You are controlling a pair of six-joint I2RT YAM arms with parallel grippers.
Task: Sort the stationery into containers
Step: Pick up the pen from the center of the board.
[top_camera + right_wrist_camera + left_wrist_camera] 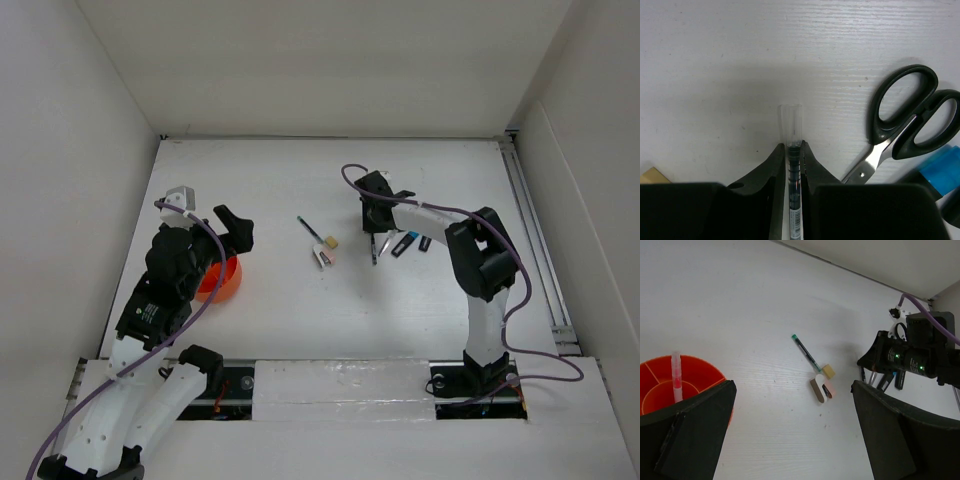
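Note:
My right gripper is shut on a thin dark pen with a clear cap, low over the table. It shows right of centre in the top view. Black-handled scissors lie just to its right, with a blue highlighter beside them. My left gripper is open and empty, next to the orange cup, which holds a pink-red pen. In the top view the left gripper sits just beyond the cup. A green-tipped pen, a small eraser and a mini stapler lie mid-table.
A yellow eraser lies beside a mini stapler. Highlighters lie right of the right gripper. White walls enclose the table on the left, back and right. A rail runs along the right edge.

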